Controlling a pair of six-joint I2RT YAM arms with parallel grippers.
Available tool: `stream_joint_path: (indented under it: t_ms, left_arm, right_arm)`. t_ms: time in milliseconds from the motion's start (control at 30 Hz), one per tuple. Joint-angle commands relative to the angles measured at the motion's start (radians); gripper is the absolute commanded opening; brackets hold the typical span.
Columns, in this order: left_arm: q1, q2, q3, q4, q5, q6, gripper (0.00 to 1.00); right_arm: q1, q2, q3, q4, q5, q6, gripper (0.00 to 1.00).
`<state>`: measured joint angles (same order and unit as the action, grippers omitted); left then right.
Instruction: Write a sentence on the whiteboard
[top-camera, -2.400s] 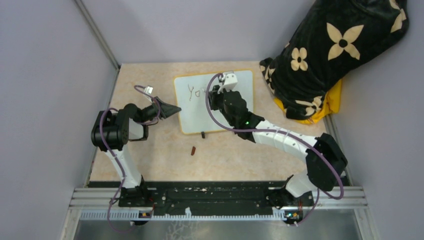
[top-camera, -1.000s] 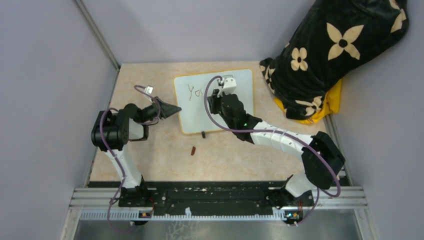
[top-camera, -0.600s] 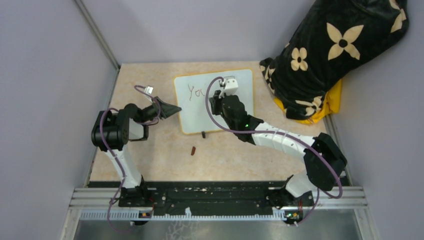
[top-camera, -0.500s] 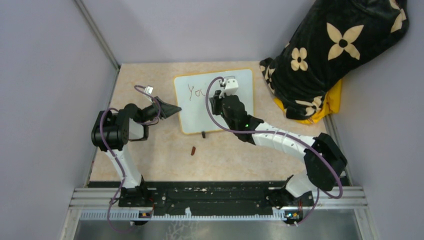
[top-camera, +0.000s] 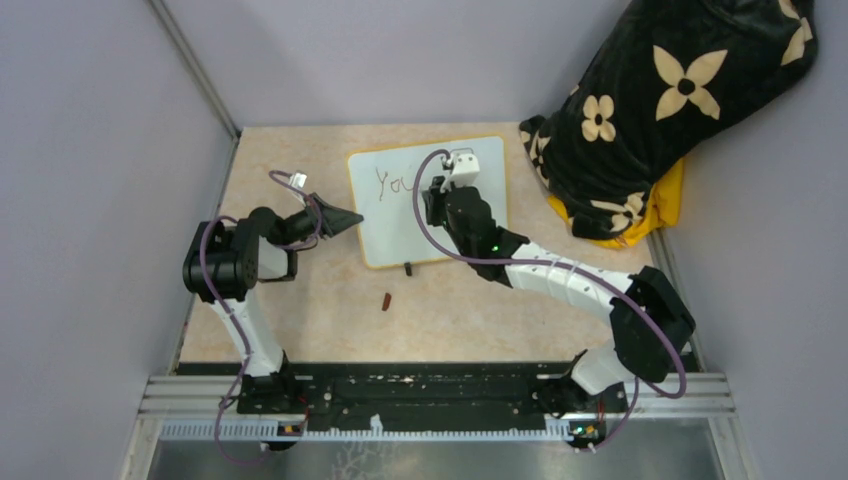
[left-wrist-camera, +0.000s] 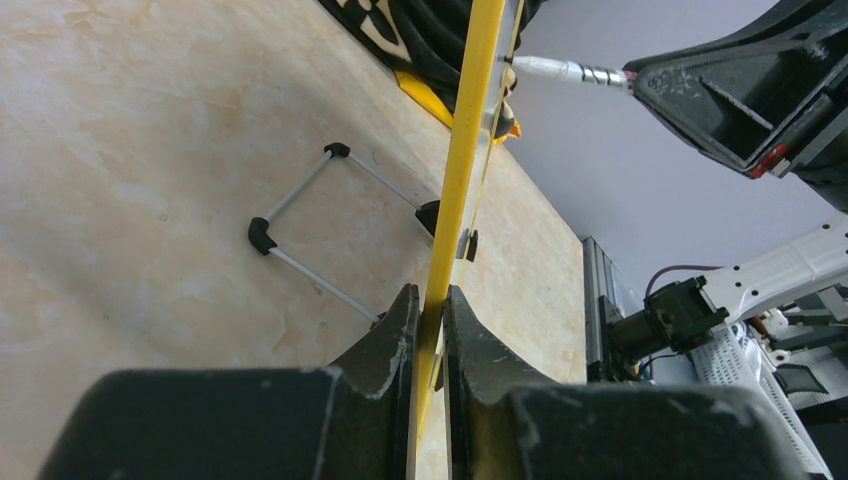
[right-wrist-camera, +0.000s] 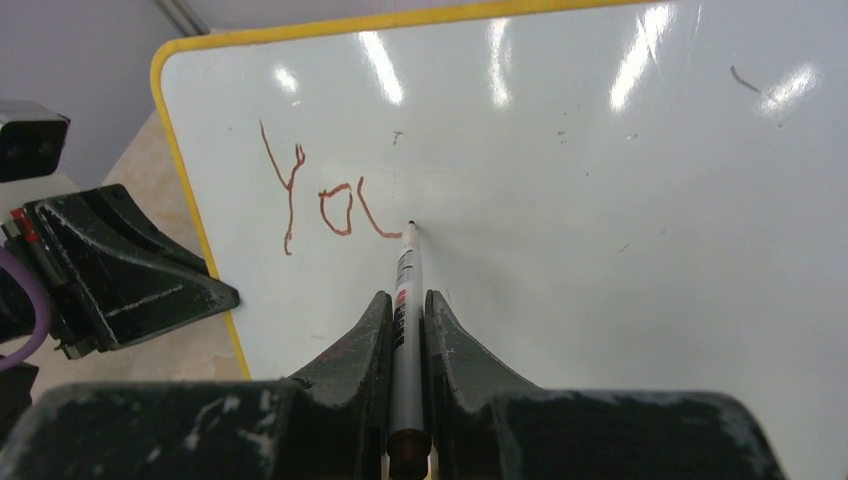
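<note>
While incomplete, sentence (right-wrist-camera: 322, 207) ("Yo…") on whiteboard (right-wrist-camera: 600, 250).

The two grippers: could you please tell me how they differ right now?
The left gripper clamps the whiteboard by its yellow edge; the right gripper clamps a marker. The left gripper sits at the board's side, the right gripper over its face, marker tip on the surface. Both are shut.

My whiteboard (right-wrist-camera: 600, 200) is glossy white and throws back bright glare, inside a smooth yellow frame (right-wrist-camera: 300, 33). My right tool (right-wrist-camera: 405, 297) has matt black, scuffed plastic fingers (right-wrist-camera: 360, 350) around a silvery marker (right-wrist-camera: 405, 270). The counter (left-wrist-camera: 150, 150) looks matt, mottled beige. The cloth (top-camera: 680, 90) looks plush.
</note>
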<state>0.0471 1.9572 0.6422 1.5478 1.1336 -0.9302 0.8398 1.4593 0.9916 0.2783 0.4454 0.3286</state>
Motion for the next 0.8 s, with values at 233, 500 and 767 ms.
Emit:
stream_joint_path:
  t_ms: [233, 500, 767]
  left_arm:
    - [-0.015, 0.014, -0.014, 0.243, 0.009, 0.004, 0.00]
    - [-0.019, 0.013, -0.014, 0.243, 0.009, 0.004, 0.00]
    - [-0.019, 0.014, -0.014, 0.243, 0.009, 0.005, 0.00]
  right_arm:
    - [-0.022, 0.017, 0.087, 0.027, 0.029, -0.026, 0.00]
    - [-0.022, 0.035, 0.118, 0.025, 0.023, -0.031, 0.00]
    - [-0.023, -0.006, 0.092, 0.018, 0.013, -0.020, 0.00]
